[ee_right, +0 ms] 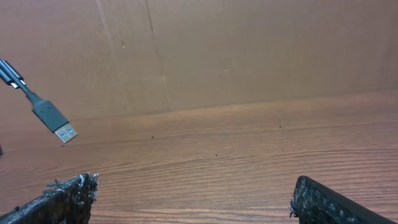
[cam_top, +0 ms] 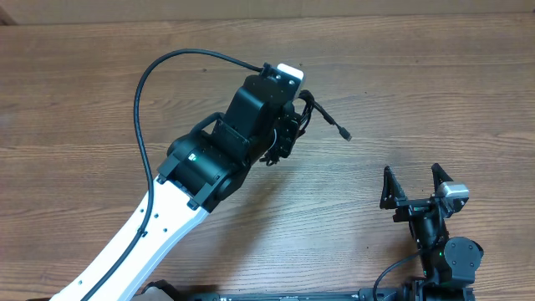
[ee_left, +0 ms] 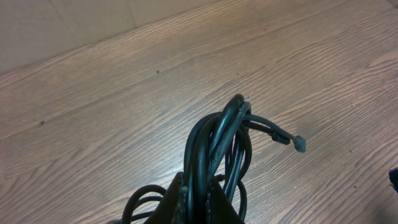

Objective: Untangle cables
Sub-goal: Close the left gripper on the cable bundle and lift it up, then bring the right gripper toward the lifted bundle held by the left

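Note:
My left gripper (ee_left: pixel 198 193) is shut on a bundle of thin black cables (ee_left: pixel 217 143), looped together and held above the wooden table. One strand sticks out to the right and ends in a small plug (ee_left: pixel 298 144). In the overhead view the bundle (cam_top: pixel 303 113) hangs at the left gripper (cam_top: pixel 288 134), with the plug end (cam_top: pixel 344 134) out to the right. My right gripper (cam_top: pixel 413 177) is open and empty at the lower right. The right wrist view shows its open fingers (ee_right: pixel 193 193) and the USB plug (ee_right: pixel 55 121) in the air at upper left.
The wooden table (cam_top: pixel 435 75) fills most of the overhead view. A brown cardboard wall (ee_right: pixel 249 50) stands behind the table. The left arm's own thick black wire (cam_top: pixel 142 92) arcs out at the left.

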Tool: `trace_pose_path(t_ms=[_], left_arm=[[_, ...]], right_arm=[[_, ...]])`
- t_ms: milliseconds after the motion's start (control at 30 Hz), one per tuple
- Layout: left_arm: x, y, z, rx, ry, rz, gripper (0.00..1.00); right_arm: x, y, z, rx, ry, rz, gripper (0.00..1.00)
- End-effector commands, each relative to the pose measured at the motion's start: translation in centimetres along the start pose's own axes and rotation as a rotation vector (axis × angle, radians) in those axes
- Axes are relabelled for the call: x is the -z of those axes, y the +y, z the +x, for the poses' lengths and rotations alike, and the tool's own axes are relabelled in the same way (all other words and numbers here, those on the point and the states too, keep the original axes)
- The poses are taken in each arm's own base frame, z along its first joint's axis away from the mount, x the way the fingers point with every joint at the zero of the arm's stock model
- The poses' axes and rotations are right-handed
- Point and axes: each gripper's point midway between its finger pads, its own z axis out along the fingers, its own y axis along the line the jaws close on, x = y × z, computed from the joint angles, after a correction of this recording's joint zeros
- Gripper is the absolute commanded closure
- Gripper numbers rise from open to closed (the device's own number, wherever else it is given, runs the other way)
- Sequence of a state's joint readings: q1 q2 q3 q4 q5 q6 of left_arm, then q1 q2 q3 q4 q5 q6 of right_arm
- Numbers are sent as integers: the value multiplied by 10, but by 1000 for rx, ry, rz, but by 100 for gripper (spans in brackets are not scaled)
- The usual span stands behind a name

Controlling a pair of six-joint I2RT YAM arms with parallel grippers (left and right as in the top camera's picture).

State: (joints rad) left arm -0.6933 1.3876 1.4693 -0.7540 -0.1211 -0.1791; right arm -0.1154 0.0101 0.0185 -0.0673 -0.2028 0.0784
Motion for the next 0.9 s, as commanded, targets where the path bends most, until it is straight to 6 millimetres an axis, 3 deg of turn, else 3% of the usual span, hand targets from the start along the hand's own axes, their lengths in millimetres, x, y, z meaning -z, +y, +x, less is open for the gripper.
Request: trace_pose_path(t_ms=[0,133,300,433,567,633,833,867], left_arm=[[26,-8,-19,-6,-69,58,96],[28,-15,-16,-9,-57,99,96],[35,-4,-19,11,-70,84,96],[39,-2,-20,52,-70,127,96],[40,-2,-17,104,-41,207,96],[43,-6,-15,151,-19,285,96],[54,-17,-16,189,4,456,96],[56,-18,-15,203,11,474,96]], right_arm=[[0,3,3,0,0,-20,0],[1,16,-9,-21,-41,-90,0],[8,43,-27,-179,-36,-233,0],[18,50,-36,-245,40,-239,0],[33,57,-61,-258,77,-228,0],[43,62,-80,-278,132,-212,0],[54,70,-91,-371,387,-164,0],[55,82,-100,-389,420,-221,0]])
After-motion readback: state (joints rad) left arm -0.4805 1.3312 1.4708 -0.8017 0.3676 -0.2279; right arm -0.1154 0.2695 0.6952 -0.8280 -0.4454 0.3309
